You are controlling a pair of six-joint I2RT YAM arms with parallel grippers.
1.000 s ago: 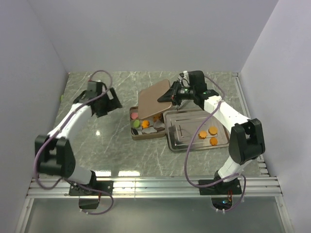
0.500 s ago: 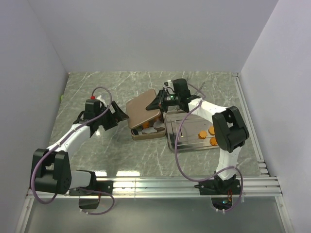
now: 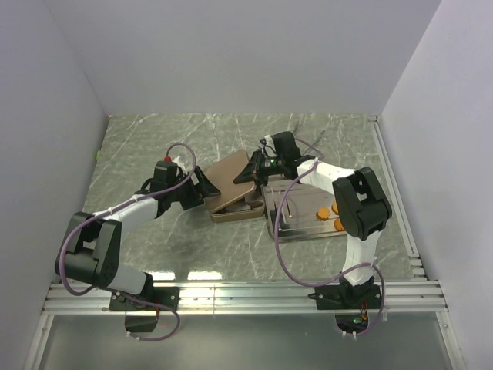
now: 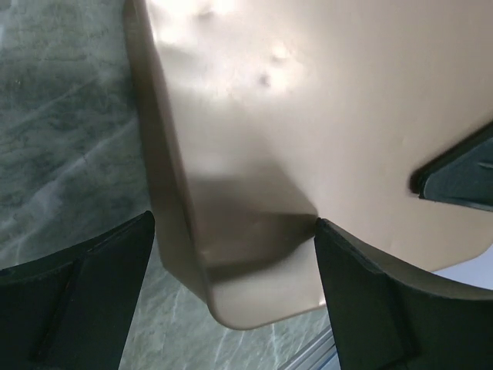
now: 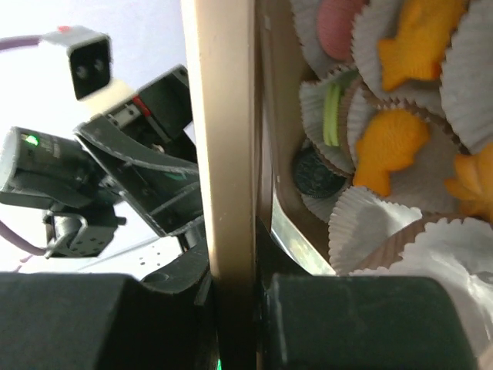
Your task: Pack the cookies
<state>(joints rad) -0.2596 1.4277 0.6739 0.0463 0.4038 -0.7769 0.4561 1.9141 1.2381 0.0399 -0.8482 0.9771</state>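
Most cookies (image 5: 393, 146) boxed; right hand (image 5: 235, 308) pinches lid (image 4: 308, 116) above, left hand (image 4: 231, 231) spread; three lie on tray (image 3: 304, 223) beside it.

The room is bright, with soft light from above. White shine sits on the marble table (image 3: 192, 254) by its near edge. Shadows are faint. Up close, the tan lid (image 4: 323, 116) glows pale on top, with a gray shadow lower down. In the right wrist view its edge looks fuzzy, but the cookies (image 5: 393, 146) look sharp.

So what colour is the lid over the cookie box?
Light tan; the lid shows best in the left wrist view.
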